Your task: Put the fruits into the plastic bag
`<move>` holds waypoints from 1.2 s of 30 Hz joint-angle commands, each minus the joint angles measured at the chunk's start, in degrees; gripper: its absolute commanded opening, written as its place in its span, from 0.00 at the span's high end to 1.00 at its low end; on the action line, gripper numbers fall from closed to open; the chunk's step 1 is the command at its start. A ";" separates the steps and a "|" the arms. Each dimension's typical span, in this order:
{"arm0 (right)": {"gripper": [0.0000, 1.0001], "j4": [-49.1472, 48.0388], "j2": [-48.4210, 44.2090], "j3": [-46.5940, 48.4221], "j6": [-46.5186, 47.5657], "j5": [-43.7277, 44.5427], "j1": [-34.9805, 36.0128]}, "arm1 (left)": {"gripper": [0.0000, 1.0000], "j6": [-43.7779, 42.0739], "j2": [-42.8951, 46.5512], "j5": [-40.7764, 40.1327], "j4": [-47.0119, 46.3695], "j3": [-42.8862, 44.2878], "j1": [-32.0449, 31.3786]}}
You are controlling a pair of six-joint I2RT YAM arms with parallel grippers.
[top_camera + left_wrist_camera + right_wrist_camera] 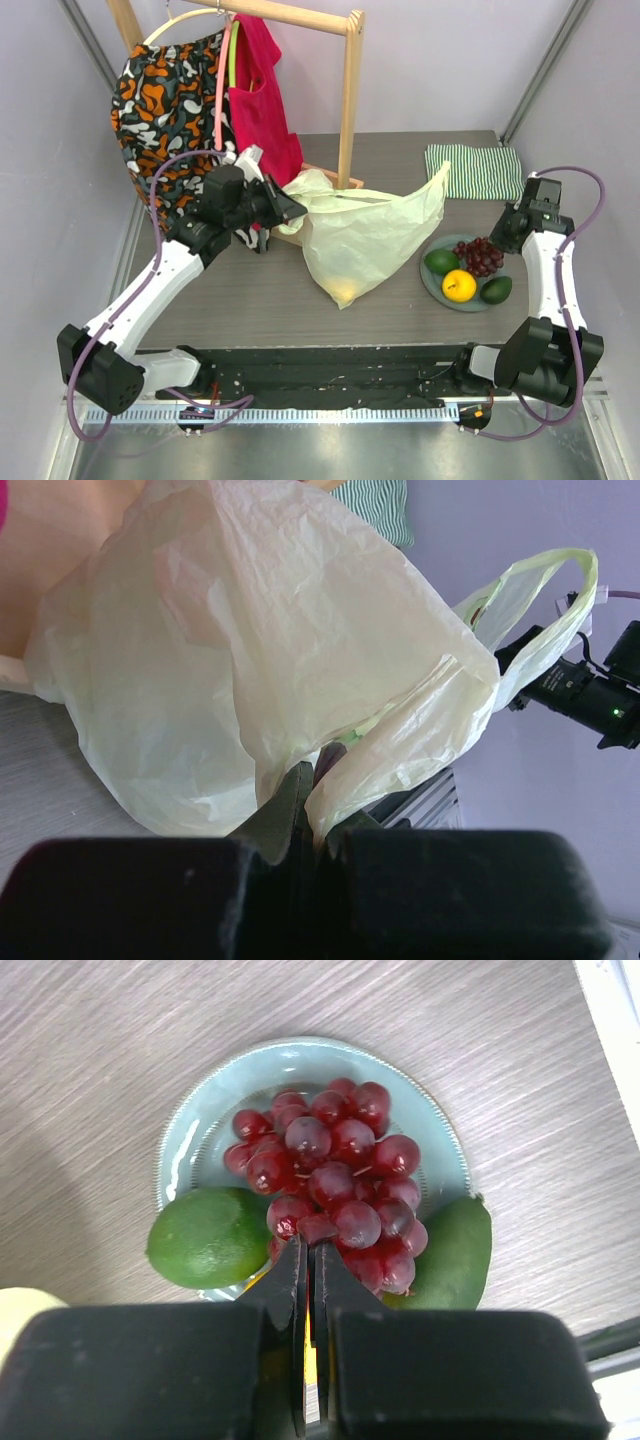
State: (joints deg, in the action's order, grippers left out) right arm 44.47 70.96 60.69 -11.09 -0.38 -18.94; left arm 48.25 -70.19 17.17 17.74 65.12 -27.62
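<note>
Both grippers were closed. The left gripper (pixel 290 212) had its fingers pinched tight on a fold of the thin, crinkly pale-green translucent plastic bag (pixel 372 238), gripping the film at the bag's left edge. In the left wrist view its jaws (pixel 314 785) met on that fold, with the rest of the bag (pixel 250 660) billowing up beyond them and one loop handle (pixel 545 595) standing off to the right. The bag sat near the middle of the grey wood-grain table (pixel 250 290), sagging toward the near side, and a yellower patch (pixel 345 290) showed through the film at its near corner. The right gripper (pixel 514 228) hung above the far right part of the round grey-blue plate (pixel 428 280), which lay just right of the bag. Its fingers (pixel 292 1270) were pressed together on the dark red grape bunch (pixel 330 1170), holding it. On the plate the grapes lay at the far side, one green avocado (pixel 441 262) at the left, a second avocado (pixel 496 290) at the near right, and a round yellow-orange citrus (pixel 459 285) between them. A green-and-white striped folded cloth (pixel 475 170) lay at the far right.
</note>
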 commanded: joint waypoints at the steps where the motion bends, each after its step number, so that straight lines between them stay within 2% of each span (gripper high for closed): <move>1: 0.99 -2.63 -2.14 3.21 -1.47 -2.69 -0.13 | 1.00 0.79 2.87 0.06 -2.88 -0.43 0.46; 11: 0.99 -3.60 -3.81 7.51 -3.67 -2.96 -0.13 | 1.00 0.71 3.31 -0.12 -2.18 -0.17 0.46; 18: 0.99 -4.21 -4.95 14.18 -6.65 -5.50 -0.13 | 1.00 0.71 2.43 0.50 -2.09 0.80 0.46; 25: 0.99 -6.58 -5.21 22.45 -11.22 -14.02 0.04 | 1.00 0.53 1.82 0.41 -2.00 1.50 0.46; 36: 0.99 -20.03 -6.62 34.93 -19.32 -23.61 6.36 | 1.00 0.88 0.32 0.76 -1.74 5.45 0.63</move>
State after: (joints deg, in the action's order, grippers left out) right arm 34.72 65.87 89.95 -25.87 -18.79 -15.29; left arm 49.10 -69.69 17.12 17.63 66.59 -27.57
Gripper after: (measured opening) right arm 0.034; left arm 0.023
